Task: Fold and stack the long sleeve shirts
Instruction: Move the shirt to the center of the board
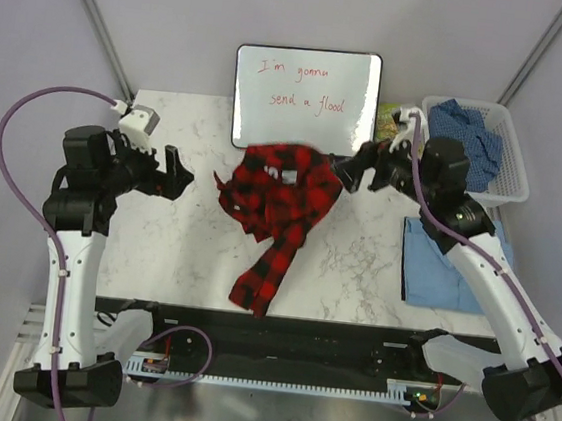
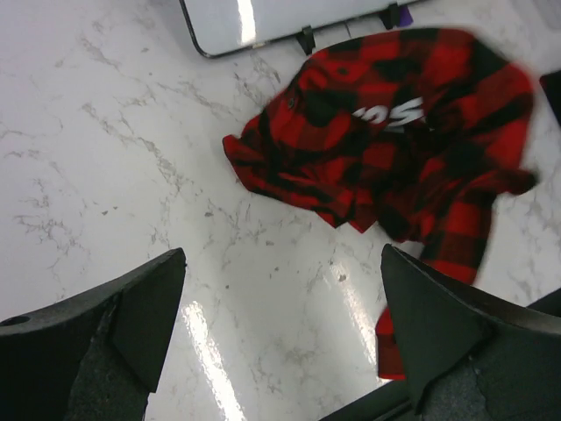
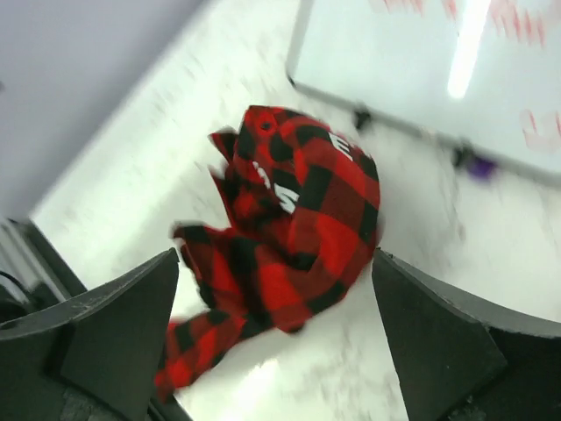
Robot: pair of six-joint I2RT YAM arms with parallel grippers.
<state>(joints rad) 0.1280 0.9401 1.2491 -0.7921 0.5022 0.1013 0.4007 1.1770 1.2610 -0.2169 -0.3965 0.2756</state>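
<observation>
My left gripper (image 1: 182,177) hangs above the marble table (image 1: 166,249) with its two fingers spread apart, holding nothing. In its wrist view (image 2: 280,342) the red-and-black checked flannel (image 2: 394,140) lies ahead and to the right of the open fingers, apart from them, with bare tabletop between. My right gripper (image 1: 345,174) is also spread wide and empty. It sits at the flannel's right edge, though I cannot tell whether a fingertip touches the cloth. Its wrist view is blurred, but shows the flannel (image 3: 289,237) bunched just beyond the gap between the fingers (image 3: 276,342). From above, the flannel (image 1: 276,210) is a crumpled heap at the middle of the table, between the two grippers. White lettering shows on top, and one long piece trails toward the near edge. A whiteboard (image 1: 306,98) with red handwriting stands just behind it. The light blue shirt (image 1: 446,268) lies flat on the right side of the table, partly under my right arm. The darker blue speckled shirt (image 1: 475,135) sits in a white basket (image 1: 522,165) at the far right corner.
</observation>
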